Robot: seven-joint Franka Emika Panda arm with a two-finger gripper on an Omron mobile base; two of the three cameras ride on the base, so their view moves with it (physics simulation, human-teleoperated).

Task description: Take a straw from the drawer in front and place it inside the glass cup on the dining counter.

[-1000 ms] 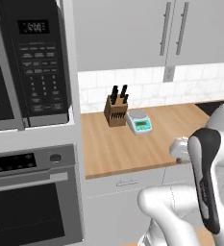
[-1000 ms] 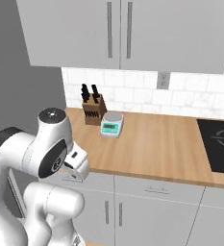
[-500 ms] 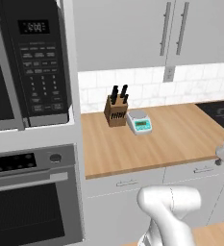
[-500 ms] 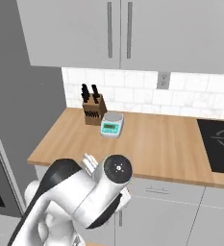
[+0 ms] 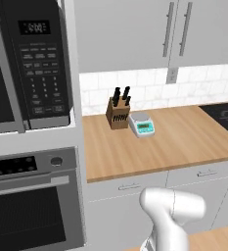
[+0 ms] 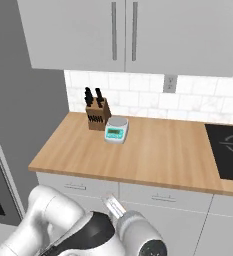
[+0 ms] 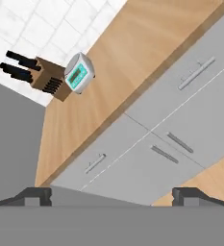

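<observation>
Two shallow light-grey drawer fronts with slim silver bar handles sit under the wooden worktop, the left drawer (image 5: 116,190) (image 6: 83,184) (image 7: 106,153) and the right drawer (image 5: 196,177) (image 6: 153,195) (image 7: 183,72). Both are shut. My gripper (image 7: 114,196) is open in the hand view. Its dark fingertips (image 7: 36,194) stand wide apart with nothing between them, well short of the drawers, and the view is rolled. The straw is hidden. The glass cup and the dining counter are out of view.
A knife block (image 5: 118,112) (image 6: 95,115) (image 7: 43,77) and a small kitchen scale (image 5: 141,124) (image 6: 116,130) (image 7: 79,73) stand on the worktop (image 5: 174,142). A microwave (image 5: 34,68) and an oven (image 5: 30,206) are at left, and a cooktop (image 6: 230,150) at right. Tall cabinet doors (image 7: 147,168) lie below the drawers.
My arm has folded down from standing tall in the base views to low at their bottom edges. The worktop, drawers and other things have not moved.
</observation>
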